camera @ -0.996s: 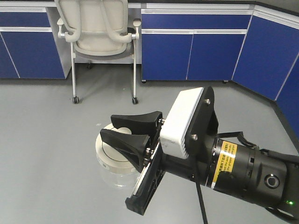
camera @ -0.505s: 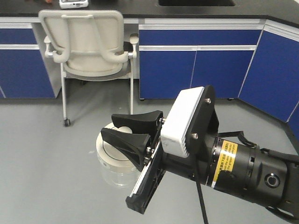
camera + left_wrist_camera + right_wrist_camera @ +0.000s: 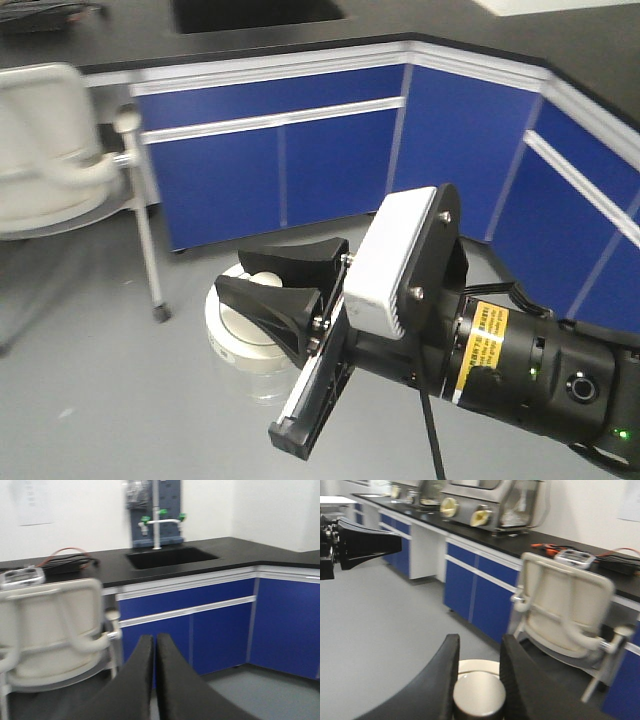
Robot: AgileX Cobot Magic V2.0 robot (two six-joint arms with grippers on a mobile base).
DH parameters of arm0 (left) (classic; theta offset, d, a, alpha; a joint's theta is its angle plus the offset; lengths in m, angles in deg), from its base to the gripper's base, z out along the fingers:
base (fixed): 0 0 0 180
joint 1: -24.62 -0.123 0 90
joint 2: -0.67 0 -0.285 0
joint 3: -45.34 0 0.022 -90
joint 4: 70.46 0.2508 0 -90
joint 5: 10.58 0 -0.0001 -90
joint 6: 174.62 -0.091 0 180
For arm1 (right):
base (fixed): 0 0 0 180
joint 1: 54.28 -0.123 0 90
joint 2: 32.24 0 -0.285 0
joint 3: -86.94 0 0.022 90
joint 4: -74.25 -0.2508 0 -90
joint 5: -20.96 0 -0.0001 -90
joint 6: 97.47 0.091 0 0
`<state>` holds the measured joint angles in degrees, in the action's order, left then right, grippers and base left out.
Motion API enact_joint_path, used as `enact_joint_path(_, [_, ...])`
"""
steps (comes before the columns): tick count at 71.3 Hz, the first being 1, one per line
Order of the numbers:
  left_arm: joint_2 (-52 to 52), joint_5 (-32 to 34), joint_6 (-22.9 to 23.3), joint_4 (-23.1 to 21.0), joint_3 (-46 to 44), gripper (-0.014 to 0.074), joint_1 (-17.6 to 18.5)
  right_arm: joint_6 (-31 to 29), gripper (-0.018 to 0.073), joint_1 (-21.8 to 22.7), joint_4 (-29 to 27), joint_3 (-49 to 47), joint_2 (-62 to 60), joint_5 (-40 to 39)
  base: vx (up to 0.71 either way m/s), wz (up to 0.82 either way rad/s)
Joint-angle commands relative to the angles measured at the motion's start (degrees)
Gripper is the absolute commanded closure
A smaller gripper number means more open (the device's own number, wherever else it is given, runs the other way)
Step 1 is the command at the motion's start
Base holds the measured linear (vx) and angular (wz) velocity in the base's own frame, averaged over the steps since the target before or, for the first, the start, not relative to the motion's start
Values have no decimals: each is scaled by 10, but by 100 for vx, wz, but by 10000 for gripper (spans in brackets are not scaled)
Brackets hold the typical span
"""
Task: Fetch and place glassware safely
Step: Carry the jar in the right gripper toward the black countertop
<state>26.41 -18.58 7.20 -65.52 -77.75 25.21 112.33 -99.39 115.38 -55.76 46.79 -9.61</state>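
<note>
Exterior front-facing view: the right gripper (image 3: 230,272) reaches in from the near right, its black fingers (image 3: 295,262) closed on the knob (image 3: 265,282) of the off-white lid (image 3: 230,340); the glass jar (image 3: 250,385) hangs under that lid, clear and squat, with grey floor (image 3: 90,400) behind it; a tiny dark mark shows on the lid's rim. A white housing (image 3: 395,260) sits on the wrist behind the fingers, and a yellow label (image 3: 482,345) wraps the black arm further right. Far behind run blue cabinets (image 3: 330,170) under a black counter (image 3: 420,25); an off-white chair (image 3: 40,150) stands at the far left, blurred.

Right wrist view: the two fingers frame the round knob low in the middle, each pressing against a side of it, with the lid's edge showing just beyond; the chair stands to the right, near more blue cabinets; boxy equipment (image 3: 485,502) with round ports stands on the far counter; a second pair of black fingers enters at the left edge, well apart from the jar.

Left wrist view: the left gripper (image 3: 155,645) has its jaws pressed together with only a hairline between them; beyond it are the chair on the left, the cabinets, a sink (image 3: 170,557) let into the counter, and a tap (image 3: 159,520) with green handles against the far wall.
</note>
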Motion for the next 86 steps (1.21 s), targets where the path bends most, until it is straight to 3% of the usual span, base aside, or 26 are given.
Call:
enact_joint_path(1, [6,39,5,-6,-15,603,3,-4,563,3,-17,-19,-17,-46,17,-71])
enact_joint_path(86, [6,39,5,-6,-15,603,3,-4,563,3,-17,-19,-17,-46,17,-72])
